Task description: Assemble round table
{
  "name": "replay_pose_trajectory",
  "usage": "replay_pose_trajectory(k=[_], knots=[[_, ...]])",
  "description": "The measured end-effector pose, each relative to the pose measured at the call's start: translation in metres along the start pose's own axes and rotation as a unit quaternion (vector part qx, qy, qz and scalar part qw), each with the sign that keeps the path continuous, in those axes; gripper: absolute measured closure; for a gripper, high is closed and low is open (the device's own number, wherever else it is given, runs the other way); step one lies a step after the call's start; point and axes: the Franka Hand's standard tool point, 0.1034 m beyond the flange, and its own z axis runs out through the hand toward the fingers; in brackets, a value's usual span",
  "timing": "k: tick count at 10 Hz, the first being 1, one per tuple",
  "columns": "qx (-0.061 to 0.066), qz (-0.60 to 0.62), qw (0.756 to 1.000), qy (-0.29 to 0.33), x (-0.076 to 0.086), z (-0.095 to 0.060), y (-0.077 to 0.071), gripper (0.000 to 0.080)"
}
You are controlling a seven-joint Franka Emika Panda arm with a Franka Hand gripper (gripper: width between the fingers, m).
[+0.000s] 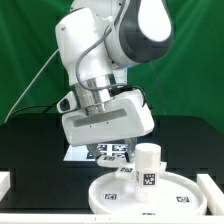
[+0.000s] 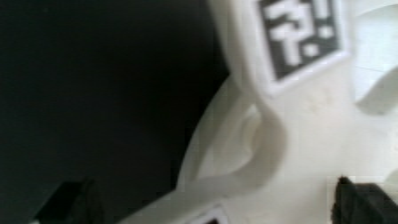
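End effector [image 2: 217, 203] spread wide abv disc [image 1: 108, 192] rim.

Note for you: the arm [image 1: 95, 45] is built of glossy white, rounded shells. One joint cap [image 1: 150, 35] is round and dark grey to black. A thin grey cable [image 1: 88, 58] runs along the outside of the shells. A silvery metal ring [image 1: 100, 88] sits above the end effector [image 2: 217, 200], whose body is a pale grey-white block. In the wrist view you see its two fingertips [image 2: 71, 200], black and blocky.
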Motion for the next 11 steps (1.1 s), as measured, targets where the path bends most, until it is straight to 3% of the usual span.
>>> replay_pose_trajectory(k=[4, 8, 11], knots=[[-0.014, 0.045, 0.998, -0.043, -0.007, -0.005, -0.011, 0.0151], [-0.019, 0.077, 0.995, -0.064, -0.002, -0.005, -0.032, 0.0151], [-0.021, 0.082, 0.994, -0.064, 0.004, 0.000, -0.028, 0.0151]])
